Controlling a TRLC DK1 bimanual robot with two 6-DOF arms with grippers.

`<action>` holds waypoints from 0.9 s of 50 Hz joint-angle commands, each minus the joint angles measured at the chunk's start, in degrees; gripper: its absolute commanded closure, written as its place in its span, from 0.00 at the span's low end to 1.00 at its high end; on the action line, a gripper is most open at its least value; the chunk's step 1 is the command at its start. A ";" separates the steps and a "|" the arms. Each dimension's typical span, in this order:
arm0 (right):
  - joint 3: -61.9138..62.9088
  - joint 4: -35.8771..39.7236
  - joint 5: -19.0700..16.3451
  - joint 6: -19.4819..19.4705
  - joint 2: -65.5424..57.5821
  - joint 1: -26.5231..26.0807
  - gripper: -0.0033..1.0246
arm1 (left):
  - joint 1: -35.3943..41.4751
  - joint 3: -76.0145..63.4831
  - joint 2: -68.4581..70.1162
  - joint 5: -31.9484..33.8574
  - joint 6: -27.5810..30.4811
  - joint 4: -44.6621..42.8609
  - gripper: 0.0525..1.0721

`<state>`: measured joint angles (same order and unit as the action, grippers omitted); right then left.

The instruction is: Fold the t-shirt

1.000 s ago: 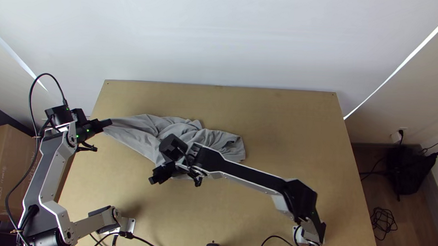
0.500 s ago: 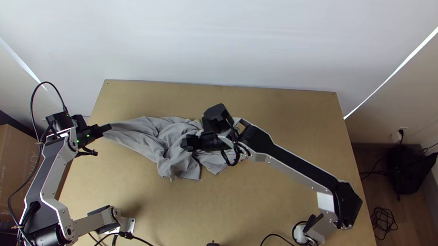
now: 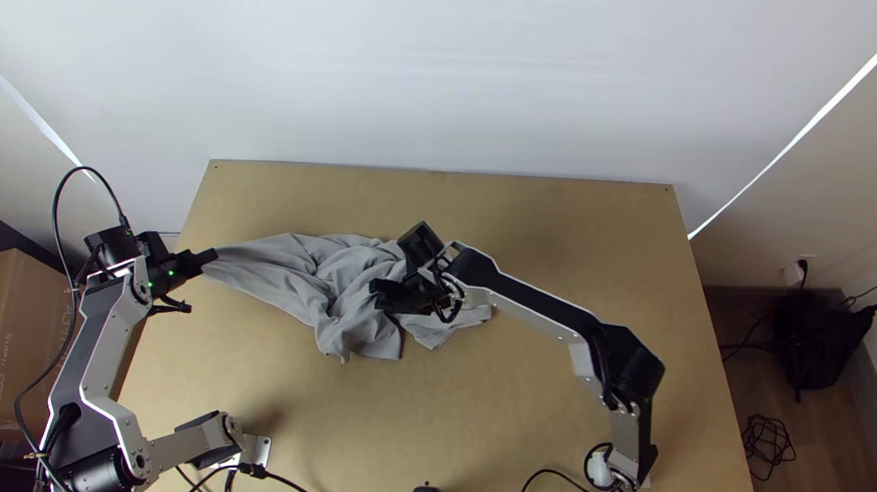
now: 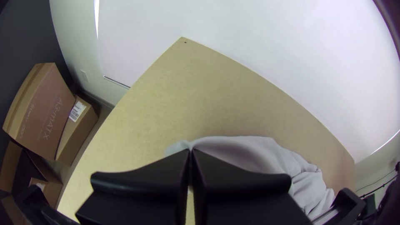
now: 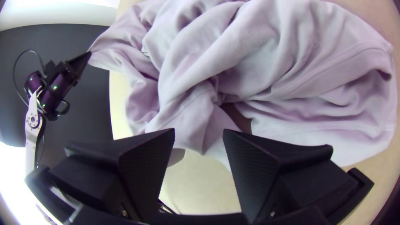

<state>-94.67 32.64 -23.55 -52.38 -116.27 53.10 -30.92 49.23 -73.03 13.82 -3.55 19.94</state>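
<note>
The grey t-shirt [image 3: 332,280] lies bunched and wrinkled on the table's left and middle, its left end drawn to a point. At that point, over the table's left edge, my left gripper [image 3: 214,255] is shut on the cloth. In the left wrist view the pinched cloth [image 4: 250,152] comes from between the closed tips of my left gripper [image 4: 191,151]. My right gripper [image 3: 376,295] is above the middle of the shirt. The right wrist view has my right gripper [image 5: 198,131] open, with the rumpled cloth [image 5: 233,54] beyond its fingers.
The wooden table [image 3: 559,242] has bare board behind, right and in front of the shirt. Cardboard boxes [image 3: 13,344] stand on the floor past its left edge. Black cables [image 3: 547,477] lie by the right base, and a white wall [image 3: 447,76] rises behind.
My right gripper has moved from the shirt's front edge back and to the right, over its middle, uncovering the front edge. My left gripper, still holding the cloth, has shifted only slightly.
</note>
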 commanded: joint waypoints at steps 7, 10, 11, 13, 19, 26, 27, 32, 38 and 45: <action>-7.72 0.05 -1.32 -1.50 -8.89 -0.37 0.48 | -1.43 -0.63 0.00 0.94 1.18 -0.70 0.98; -8.69 -0.21 -1.32 -1.58 -9.94 -0.28 0.69 | -1.78 -0.63 0.26 1.12 1.27 -0.61 0.98; -9.04 -0.39 -1.32 -1.58 -10.21 -0.37 0.84 | -1.78 -0.54 0.44 1.20 1.27 -0.52 0.98; -9.48 -0.48 -1.32 -1.58 -10.38 -0.28 0.98 | -1.78 -0.37 0.88 1.38 1.18 -0.17 0.98; -8.95 -0.39 -1.32 -1.23 -6.87 -1.07 0.97 | -1.60 1.57 3.78 1.47 1.09 1.50 0.98; -7.54 -0.12 -1.23 -0.53 1.13 -4.76 0.97 | -1.43 6.67 6.33 1.38 0.39 4.23 0.98; -7.19 -0.21 -1.23 -0.35 2.36 -5.29 0.97 | -1.43 7.46 6.50 1.38 0.04 4.49 0.98; -4.73 -0.21 -1.15 1.23 8.69 -8.72 0.97 | -1.08 11.85 8.00 1.20 -1.99 5.90 0.98; -0.42 -1.53 -0.97 2.63 16.34 -13.37 0.97 | 0.24 16.16 10.54 0.94 -4.09 5.90 0.98; 3.97 -2.67 1.14 6.15 24.33 -19.00 0.97 | 3.85 22.40 13.09 0.33 -8.31 5.37 0.98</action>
<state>-94.98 30.83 -23.31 -48.60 -97.17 37.10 -29.17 66.24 -62.39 14.55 -8.03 25.65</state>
